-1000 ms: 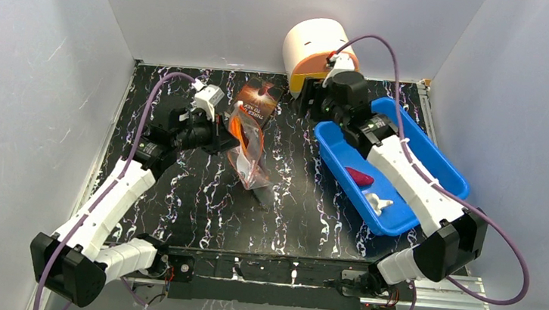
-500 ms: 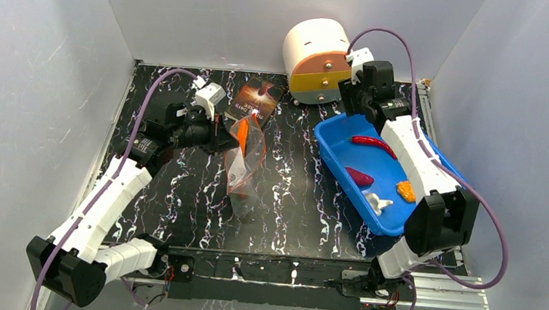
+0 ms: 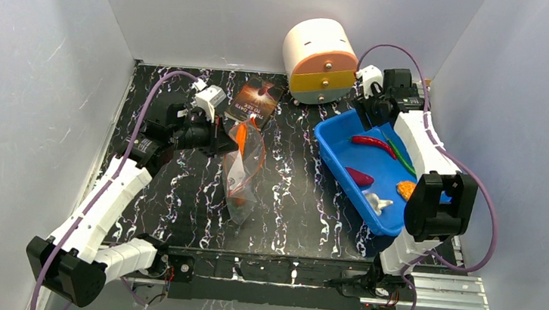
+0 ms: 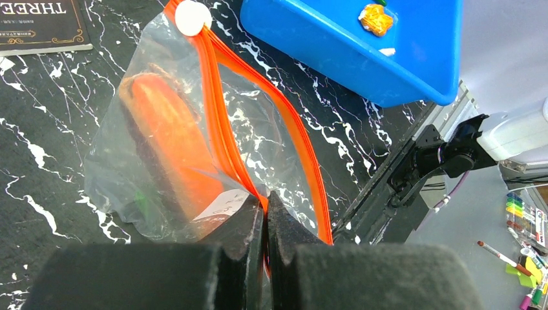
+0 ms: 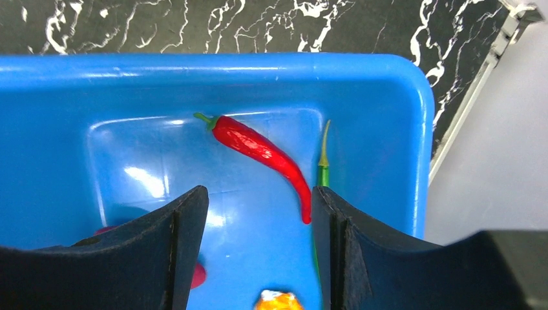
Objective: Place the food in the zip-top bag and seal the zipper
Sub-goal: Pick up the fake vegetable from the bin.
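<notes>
My left gripper (image 3: 224, 139) is shut on the red-orange zipper (image 4: 223, 123) of the clear zip-top bag (image 3: 243, 171) and holds the mouth up; its tips (image 4: 265, 201) pinch one side of the strip. An orange-brown slice (image 4: 169, 148) lies inside the bag. My right gripper (image 3: 370, 115) is open and empty over the far end of the blue bin (image 3: 331, 147). In the bin lie a red chili (image 5: 262, 152), a thin green stick (image 5: 322, 169), a magenta piece (image 3: 360, 178), a white lump (image 3: 379, 204) and an orange bit (image 3: 405, 190).
A white and orange cylinder (image 3: 319, 53) stands at the back, just left of my right wrist. A dark paperback book (image 3: 255, 101) lies behind the bag. White walls close in the table on three sides.
My right arm has swung from in front of the white and orange cylinder to the right, above the bin's far end. The chili, green stick and orange bit have come into sight. The bag's lower end swung left.
</notes>
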Tool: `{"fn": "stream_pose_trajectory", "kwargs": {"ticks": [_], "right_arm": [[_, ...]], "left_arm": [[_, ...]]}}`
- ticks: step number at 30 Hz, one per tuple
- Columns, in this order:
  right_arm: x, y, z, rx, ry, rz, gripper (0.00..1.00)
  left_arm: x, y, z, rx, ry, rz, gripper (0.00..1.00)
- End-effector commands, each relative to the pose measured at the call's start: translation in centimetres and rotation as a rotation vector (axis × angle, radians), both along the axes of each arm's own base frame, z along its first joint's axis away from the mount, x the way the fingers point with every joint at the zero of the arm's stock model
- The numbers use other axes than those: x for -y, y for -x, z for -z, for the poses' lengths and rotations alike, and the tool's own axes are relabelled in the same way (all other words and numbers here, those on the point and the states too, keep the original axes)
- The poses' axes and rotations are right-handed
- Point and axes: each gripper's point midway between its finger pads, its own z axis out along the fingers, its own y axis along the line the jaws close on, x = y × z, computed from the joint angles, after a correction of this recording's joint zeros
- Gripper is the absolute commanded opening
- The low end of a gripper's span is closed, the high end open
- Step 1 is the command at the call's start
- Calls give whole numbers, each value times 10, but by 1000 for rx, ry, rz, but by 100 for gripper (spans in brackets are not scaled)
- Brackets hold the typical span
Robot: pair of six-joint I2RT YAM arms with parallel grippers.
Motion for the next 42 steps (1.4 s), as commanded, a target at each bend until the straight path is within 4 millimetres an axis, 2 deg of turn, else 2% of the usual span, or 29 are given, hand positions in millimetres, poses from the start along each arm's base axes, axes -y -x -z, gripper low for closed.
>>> {"fn": "stream_pose_trajectory", "kwargs": {"ticks": [1,4,5,12,16,18,24,34,42], "right_arm": [[20,0,-3,30,65,-67,57],[21,2,5,-2,66,-111,57],[32,3,10,-12,81,-114,57],[45,14,53,-99,124,-153,56],[48,10,58,-78,108,-179,56],[50,6,72,-93,115,-183,56],[53,-1,95,-125,129,-199,56],[51,-12,117,-127,117,-215,56],[50,-12,131,-141,117,-243,60]], "left_arm": [[0,7,-27,52,35,9,0],[-2,8,-27,51,27,0,0],[-3,8,-27,50,27,-1,0],[-2,9,-32,49,45,-14,0],[-1,10,-34,42,57,-15,0],[-2,10,-34,39,57,-20,0],[-1,14,-36,27,74,-24,0],[-4,16,-36,33,76,-41,0],[-5,17,-35,35,75,-41,0]]}}
